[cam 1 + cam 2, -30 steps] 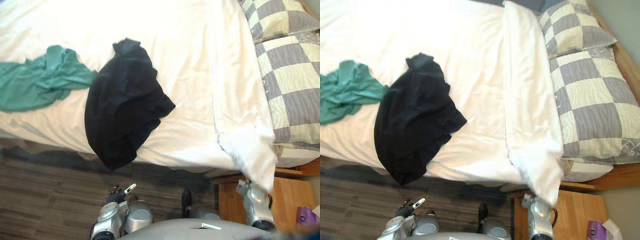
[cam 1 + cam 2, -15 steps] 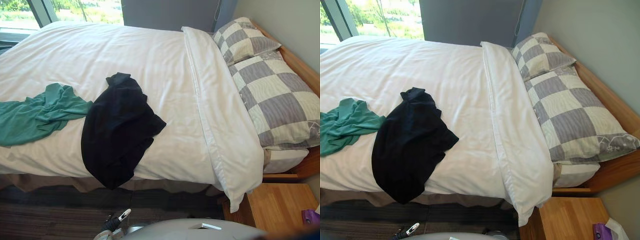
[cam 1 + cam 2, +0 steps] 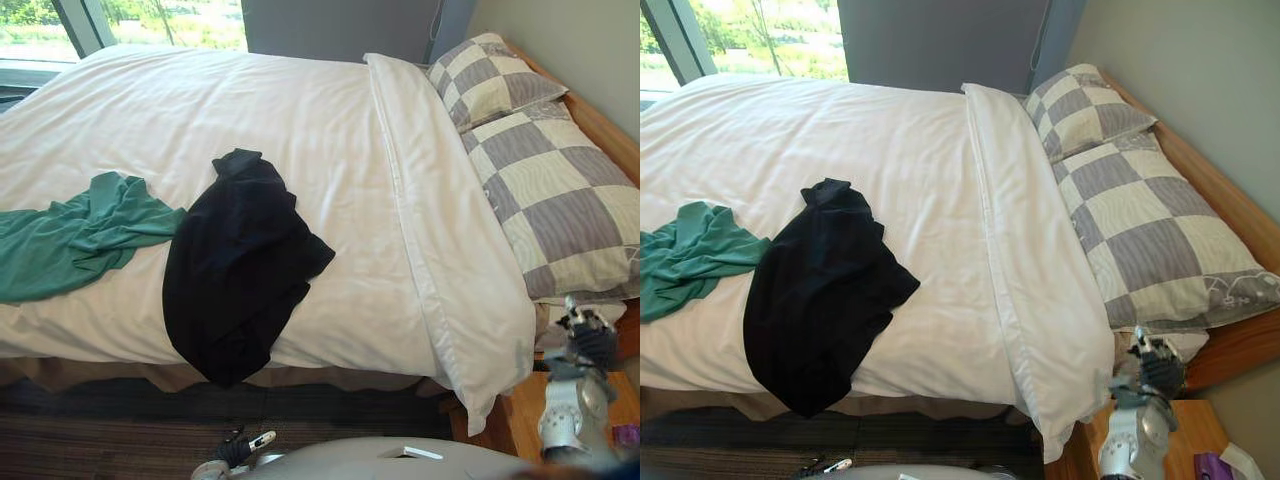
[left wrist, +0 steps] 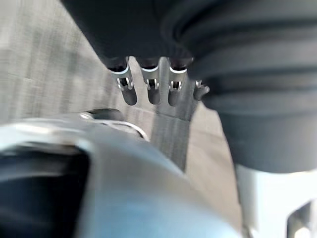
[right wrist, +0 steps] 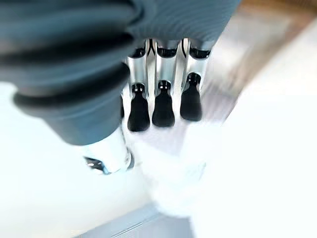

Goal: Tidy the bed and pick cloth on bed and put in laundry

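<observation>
A black cloth [image 3: 240,270] lies on the white duvet [image 3: 330,130], drooping over the bed's near edge. To its left a green cloth [image 3: 70,235] is spread crumpled on the duvet. My right hand [image 3: 1150,368] is raised beside the duvet's near right corner, below the checked pillow, with its fingers [image 5: 163,106] curled; I see nothing held in them, and white bedding shows just past them. My left hand [image 3: 238,448] hangs low over the floor in front of the bed, its fingers [image 4: 148,89] straight and empty.
Two grey-and-cream checked pillows [image 3: 560,190] lie at the head of the bed on the right, against a wooden frame [image 3: 1230,205]. A wooden nightstand [image 3: 1195,425] with a purple item [image 3: 1210,465] stands at the lower right. A dark striped floor [image 3: 100,430] runs along the bed.
The camera has tilted up to take in the whole bed. My right hand has risen beside the duvet corner and curled its fingers. The lifted duvet corner now hangs over the bed's edge.
</observation>
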### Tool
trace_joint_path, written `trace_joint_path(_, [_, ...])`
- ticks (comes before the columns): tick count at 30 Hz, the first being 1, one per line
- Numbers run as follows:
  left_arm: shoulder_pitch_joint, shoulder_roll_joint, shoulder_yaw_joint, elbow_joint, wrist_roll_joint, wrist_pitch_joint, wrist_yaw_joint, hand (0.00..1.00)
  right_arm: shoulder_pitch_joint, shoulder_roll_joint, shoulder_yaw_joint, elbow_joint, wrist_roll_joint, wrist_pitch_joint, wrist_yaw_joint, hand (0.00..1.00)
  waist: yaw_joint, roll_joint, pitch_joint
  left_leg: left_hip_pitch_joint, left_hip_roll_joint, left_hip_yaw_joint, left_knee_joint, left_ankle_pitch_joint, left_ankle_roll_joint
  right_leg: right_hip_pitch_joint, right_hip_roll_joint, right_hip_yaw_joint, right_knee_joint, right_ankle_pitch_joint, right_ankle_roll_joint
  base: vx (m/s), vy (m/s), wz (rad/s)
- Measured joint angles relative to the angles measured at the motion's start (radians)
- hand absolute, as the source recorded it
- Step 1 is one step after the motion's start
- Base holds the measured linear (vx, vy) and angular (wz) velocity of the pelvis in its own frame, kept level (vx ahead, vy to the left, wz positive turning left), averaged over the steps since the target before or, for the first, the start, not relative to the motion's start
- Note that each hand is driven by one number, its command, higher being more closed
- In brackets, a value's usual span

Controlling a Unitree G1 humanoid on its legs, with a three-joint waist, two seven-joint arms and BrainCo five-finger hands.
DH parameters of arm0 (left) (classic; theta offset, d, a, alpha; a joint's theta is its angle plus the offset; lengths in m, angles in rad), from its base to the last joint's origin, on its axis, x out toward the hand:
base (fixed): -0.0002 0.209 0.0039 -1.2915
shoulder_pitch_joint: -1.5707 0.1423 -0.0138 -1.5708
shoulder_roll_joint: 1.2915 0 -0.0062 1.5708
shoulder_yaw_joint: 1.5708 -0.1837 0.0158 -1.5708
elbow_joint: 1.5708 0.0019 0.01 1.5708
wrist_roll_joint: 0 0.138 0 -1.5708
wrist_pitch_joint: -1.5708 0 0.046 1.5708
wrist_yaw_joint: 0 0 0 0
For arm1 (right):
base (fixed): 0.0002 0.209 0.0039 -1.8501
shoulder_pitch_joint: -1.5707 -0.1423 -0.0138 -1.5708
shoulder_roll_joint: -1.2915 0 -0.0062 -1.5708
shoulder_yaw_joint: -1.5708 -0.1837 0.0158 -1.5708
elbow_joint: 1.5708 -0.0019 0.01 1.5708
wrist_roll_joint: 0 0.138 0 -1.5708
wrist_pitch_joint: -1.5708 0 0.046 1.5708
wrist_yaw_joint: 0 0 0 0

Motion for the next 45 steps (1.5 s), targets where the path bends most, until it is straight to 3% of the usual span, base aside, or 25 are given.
trace_joint_path(5, [-0.038, -0.015, -0.045, -0.029, -0.011, 0.002, 0.001, 0.00, -0.124, -0.005, 0.000, -0.166, 0.146, -0.008, 0.000, 1.00, -0.002, 0.051, 0.080, -0.127, -0.007, -0.004, 0.143, -0.052, 0.014, -0.146, -0.030, 0.017, 0.172, -0.069, 0.003, -0.06, -0.039, 0.02])
trace_joint_path(9, [-0.152, -0.009, -0.086, -0.040, -0.043, -0.053, -0.004, 0.00, -0.379, -0.116, 0.034, -0.200, 0.167, -0.008, -0.056, 1.00, 0.000, 0.101, 0.237, -0.400, 0.007, -0.024, 0.433, -0.148, 0.031, -0.410, -0.035, 0.055, 0.401, -0.127, -0.004, -0.17, -0.071, 0.03])
trace_joint_path(15, [-0.340, 0.027, -0.086, -0.038, -0.170, -0.140, 0.016, 0.00, -0.607, -0.184, 0.053, -0.143, 0.183, -0.029, -0.118, 1.00, -0.020, 0.110, 0.437, -0.769, 0.045, -0.113, 0.785, -0.239, 0.033, -0.756, -0.013, 0.064, 0.716, -0.208, -0.023, -0.17, -0.087, 0.21])
trace_joint_path(19, [-0.464, -0.006, -0.080, -0.039, -0.230, -0.180, 0.045, 0.00, -0.706, -0.188, 0.081, -0.105, 0.195, -0.117, -0.074, 1.00, -0.036, 0.108, 0.449, -0.952, 0.062, -0.142, 0.906, -0.268, 0.033, -0.928, 0.000, 0.070, 0.818, -0.213, -0.019, -0.16, -0.046, 0.12])
trace_joint_path(22, [-0.491, -0.013, -0.067, -0.037, -0.232, -0.204, 0.058, 0.00, -0.733, -0.182, 0.092, -0.042, 0.232, -0.159, -0.024, 1.00, -0.036, 0.108, 0.449, -0.983, 0.075, -0.152, 0.948, -0.284, 0.037, -0.947, 0.012, 0.069, 0.832, -0.217, -0.012, -0.13, 0.023, -0.06])
trace_joint_path(26, [-0.490, -0.055, 0.041, -0.030, -0.243, -0.248, 0.060, 0.00, -0.719, -0.096, 0.061, 0.056, 0.282, -0.219, 0.064, 1.00, -0.053, 0.092, 0.442, -0.957, 0.084, -0.146, 0.952, -0.283, 0.034, -0.913, 0.017, 0.070, 0.818, -0.202, -0.011, -0.06, 0.018, -0.04])
trace_joint_path(30, [-0.475, -0.111, 0.078, -0.029, -0.243, -0.269, 0.065, 0.00, -0.604, -0.015, 0.057, 0.143, 0.281, -0.238, 0.112, 1.00, -0.054, 0.067, 0.425, -0.831, 0.099, -0.096, 0.881, -0.271, 0.035, -0.802, 0.028, 0.085, 0.731, -0.166, -0.019, 0.03, 0.022, -0.34])
trace_joint_path(31, [-0.456, -0.124, 0.077, -0.029, -0.244, -0.268, 0.065, 0.00, -0.536, 0.023, 0.034, 0.237, 0.281, -0.226, 0.111, 1.00, -0.055, 0.047, 0.399, -0.782, 0.109, -0.072, 0.848, -0.269, 0.034, -0.765, 0.033, 0.098, 0.698, -0.157, -0.020, 0.11, 0.035, -0.54])
trace_joint_path(33, [-0.435, -0.152, 0.068, -0.028, -0.250, -0.259, 0.064, 0.00, -0.396, 0.063, -0.018, 0.421, 0.280, -0.187, 0.100, 1.00, -0.056, 0.032, 0.364, -0.709, 0.110, -0.047, 0.801, -0.268, 0.034, -0.706, 0.035, 0.108, 0.657, -0.154, -0.020, 0.14, 0.019, -0.38])
trace_joint_path(34, [-0.420, -0.174, 0.068, -0.029, -0.263, -0.254, 0.064, 0.00, -0.301, 0.090, -0.042, 0.501, 0.269, -0.168, 0.097, 0.00, -0.059, 0.038, 0.354, -0.667, 0.110, -0.032, 0.773, -0.269, 0.033, -0.669, 0.036, 0.111, 0.628, -0.153, -0.020, 0.11, 0.013, -0.31])
trace_joint_path(36, [-0.402, -0.181, 0.052, -0.012, -0.273, -0.234, 0.062, 0.00, -0.167, 0.139, -0.049, 0.555, 0.241, -0.149, 0.097, 0.00, -0.083, 0.043, 0.344, -0.607, 0.110, -0.005, 0.722, -0.267, 0.029, -0.622, 0.041, 0.120, 0.575, -0.144, -0.025, 0.15, 0.040, -0.44])
trace_joint_path(38, [-0.390, -0.181, 0.049, -0.004, -0.273, -0.218, 0.064, 0.00, -0.071, 0.152, -0.048, 0.557, 0.156, -0.144, 0.097, 0.00, -0.085, 0.045, 0.335, -0.538, 0.109, 0.029, 0.660, -0.266, 0.027, -0.572, 0.041, 0.121, 0.512, -0.131, -0.025, 0.15, 0.051, -0.54])
trace_joint_path(40, [-0.361, -0.180, 0.048, 0.003, -0.272, -0.213, 0.065, 0.00, 0.015, 0.150, -0.027, 0.554, -0.125, -0.147, 0.082, 0.00, -0.085, 0.043, 0.276, -0.464, 0.105, 0.052, 0.583, -0.250, 0.030, -0.500, 0.038, 0.105, 0.434, -0.108, -0.015, 0.16, 0.048, -0.20])
trace_joint_path(43, [-0.319, -0.177, 0.050, 0.005, -0.264, -0.190, 0.056, 0.00, 0.090, 0.148, 0.062, 0.566, -0.443, -0.151, 0.077, 0.00, -0.074, 0.035, 0.178, -0.392, 0.097, 0.041, 0.491, -0.213, 0.014, -0.414, 0.015, 0.051, 0.358, -0.091, -0.007, 0.24, 0.020, 0.29])
trace_joint_path(45, [-0.294, -0.178, 0.054, 0.008, -0.234, -0.172, 0.052, 0.00, 0.101, 0.149, 0.102, 0.594, -0.538, -0.154, 0.080, 0.00, -0.070, 0.033, 0.131, -0.342, 0.085, 0.035, 0.429, -0.186, 0.012, -0.351, -0.004, 0.002, 0.298, -0.072, 0.008, 0.25, 0.048, 0.36])
